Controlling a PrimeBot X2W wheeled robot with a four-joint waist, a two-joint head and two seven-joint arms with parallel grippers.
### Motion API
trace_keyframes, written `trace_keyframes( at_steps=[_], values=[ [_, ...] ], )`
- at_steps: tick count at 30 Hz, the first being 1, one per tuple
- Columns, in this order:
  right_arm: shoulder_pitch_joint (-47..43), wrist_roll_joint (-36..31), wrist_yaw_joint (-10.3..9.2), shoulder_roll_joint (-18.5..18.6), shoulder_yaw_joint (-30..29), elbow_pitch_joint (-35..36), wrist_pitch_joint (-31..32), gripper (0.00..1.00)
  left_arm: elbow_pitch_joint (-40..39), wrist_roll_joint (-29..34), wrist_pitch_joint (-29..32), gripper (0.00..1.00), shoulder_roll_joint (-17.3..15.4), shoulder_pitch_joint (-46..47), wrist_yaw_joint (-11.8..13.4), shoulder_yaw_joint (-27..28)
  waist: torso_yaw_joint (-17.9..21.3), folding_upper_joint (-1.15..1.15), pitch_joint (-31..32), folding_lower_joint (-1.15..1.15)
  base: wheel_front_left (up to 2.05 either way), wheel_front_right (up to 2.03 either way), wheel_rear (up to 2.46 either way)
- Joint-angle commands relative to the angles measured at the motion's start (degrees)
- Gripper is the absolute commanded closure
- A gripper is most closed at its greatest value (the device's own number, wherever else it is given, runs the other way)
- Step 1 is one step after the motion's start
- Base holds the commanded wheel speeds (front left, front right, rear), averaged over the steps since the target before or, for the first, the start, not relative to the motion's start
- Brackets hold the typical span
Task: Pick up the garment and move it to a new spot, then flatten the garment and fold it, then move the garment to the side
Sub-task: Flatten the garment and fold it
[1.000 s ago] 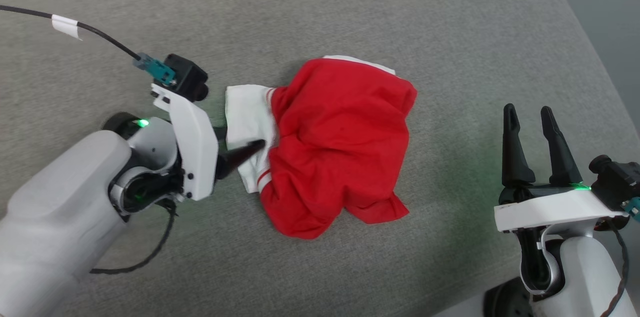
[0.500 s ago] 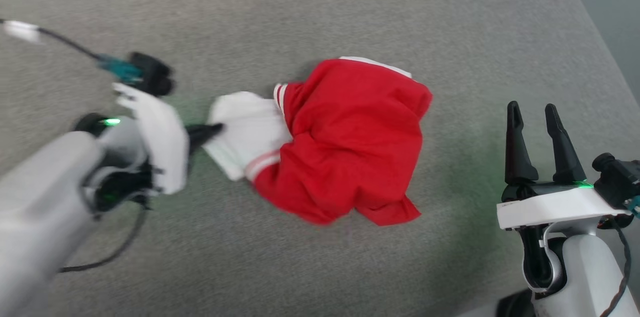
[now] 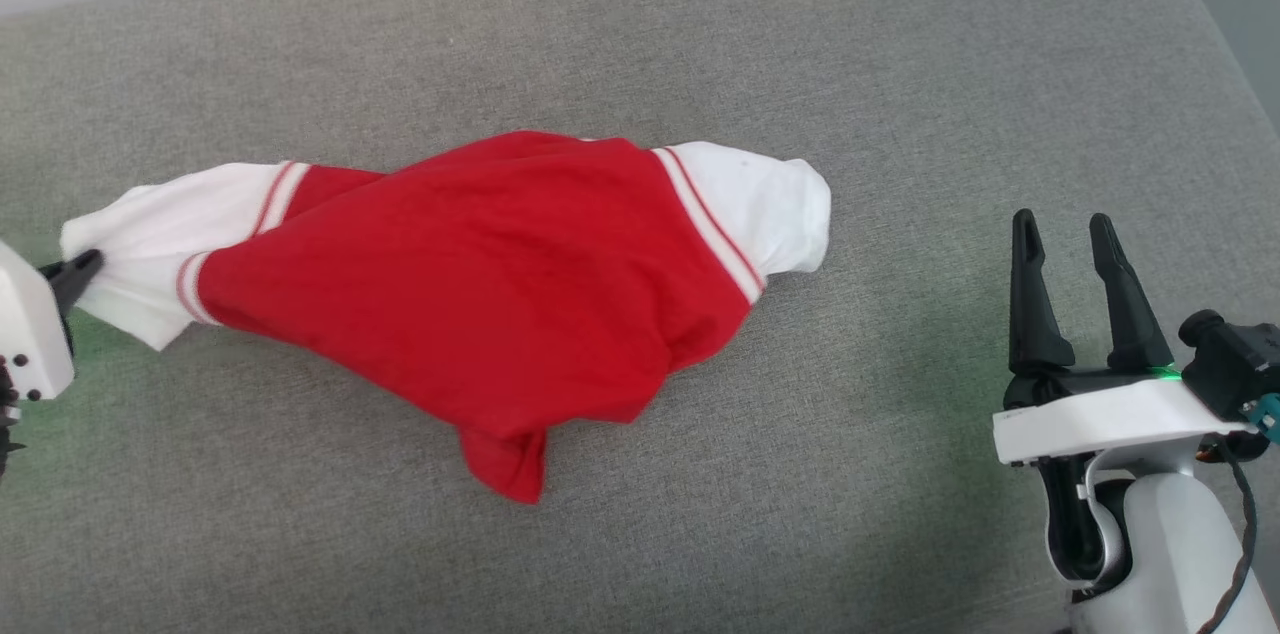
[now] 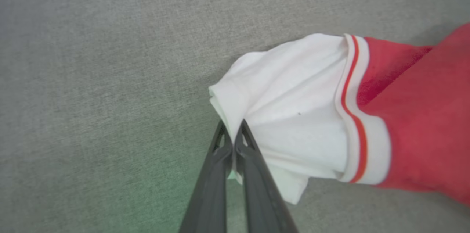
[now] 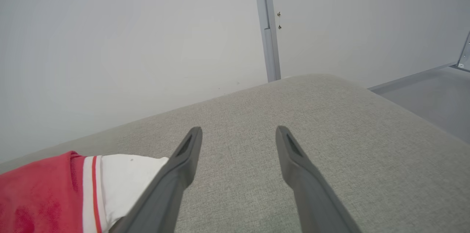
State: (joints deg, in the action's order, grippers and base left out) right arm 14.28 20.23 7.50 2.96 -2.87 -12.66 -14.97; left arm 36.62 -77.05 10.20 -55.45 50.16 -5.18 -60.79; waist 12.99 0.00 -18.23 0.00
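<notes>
The garment (image 3: 480, 284), a red T-shirt with white sleeves and red-and-white stripe trim, lies stretched across the grey cushion from left to centre-right. At the far left edge of the head view my left gripper (image 3: 85, 266) is shut on the tip of its white left sleeve. The left wrist view shows the two dark fingers pinched together on the sleeve's hem at the garment (image 4: 293, 115), my left gripper (image 4: 232, 133) closed tight. My right gripper (image 3: 1062, 226) stands open at the lower right, apart from the other white sleeve, which shows on the garment (image 5: 125, 178) beside my right gripper (image 5: 238, 133).
The grey fabric cushion (image 3: 900, 64) fills the work area, its right edge (image 3: 1215, 44) dropping off to a grey floor. A pale wall with a vertical metal strip (image 5: 267, 27) stands behind the cushion in the right wrist view.
My left gripper closed on the white sleeve and pulled it far to the left, drawing the crumpled garment out long. The head camera shifted slightly. My right gripper stayed open and still.
</notes>
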Motion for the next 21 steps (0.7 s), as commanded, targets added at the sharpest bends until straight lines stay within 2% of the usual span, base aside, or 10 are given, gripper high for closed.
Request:
trace_keyframes(
  at_steps=[1, 8, 9, 11, 12, 13, 14, 18, 21],
  values=[
    [-0.7, -0.4, -0.02, 0.0, -0.1, 0.0, -0.3, 0.0, 0.8, 0.3, -0.8, 1.0, 0.5, -0.6, 0.4, 0.5, 0.0, 0.0, 0.1, 0.0, 0.0, 0.0, 0.0],
    [-1.4, -1.7, -0.02, 0.0, -0.9, 0.1, -0.3, 0.0, 4.7, -0.2, -3.4, 1.0, 3.3, -2.2, -0.4, 0.3, 0.1, 0.0, 0.9, 0.0, 0.0, 0.0, 0.0],
    [-1.5, -2.0, -0.02, 0.0, -1.0, 0.2, -0.3, 0.0, 5.0, -0.1, -4.0, 0.95, 3.8, -2.4, -0.7, 0.3, 0.0, 0.0, 1.0, 0.0, 0.0, 0.0, 0.0],
    [-1.6, -2.6, -0.02, 0.0, -1.2, 0.3, -0.3, 0.0, 5.6, -0.1, -5.5, 0.61, 4.6, -2.7, -0.9, 0.5, -0.4, 0.0, 1.3, 0.0, 0.0, 0.0, 0.0],
    [-1.6, -3.0, -0.02, 0.0, -1.2, 0.3, -0.3, 0.0, 5.8, 0.1, -6.2, 0.37, 4.9, -2.8, -1.1, 0.5, -0.6, 0.0, 1.4, 0.0, 0.0, 0.0, 0.0],
    [-1.6, -3.4, -0.02, 0.0, -1.0, 0.2, -0.3, 0.0, 6.0, 0.4, -7.4, 0.07, 5.2, -3.0, -1.2, 0.5, -0.9, 0.0, 1.6, 0.0, 0.0, 0.0, 0.0],
    [-1.7, -3.8, -0.02, 0.0, -0.8, 0.0, -0.3, 0.0, 6.0, 0.7, -8.7, 0.0, 5.4, -3.3, -1.3, 0.7, -1.2, 0.0, 1.9, 0.0, 0.0, 0.0, 0.0],
    [-1.7, -5.2, -0.02, 1.0, 0.8, -2.0, -0.3, 0.0, 5.4, 2.2, -16.1, 0.0, 6.9, -5.4, -0.5, 0.9, -3.0, 0.0, 3.0, 0.0, 0.0, 0.0, 0.0],
    [-0.7, -5.6, -0.02, 3.4, 2.8, -4.8, -0.3, 0.0, 3.7, 4.1, -23.0, 0.0, 8.9, -7.6, 1.5, 1.6, -5.1, 0.0, 3.7, 0.0, 0.0, 0.0, 0.0]
  ],
)
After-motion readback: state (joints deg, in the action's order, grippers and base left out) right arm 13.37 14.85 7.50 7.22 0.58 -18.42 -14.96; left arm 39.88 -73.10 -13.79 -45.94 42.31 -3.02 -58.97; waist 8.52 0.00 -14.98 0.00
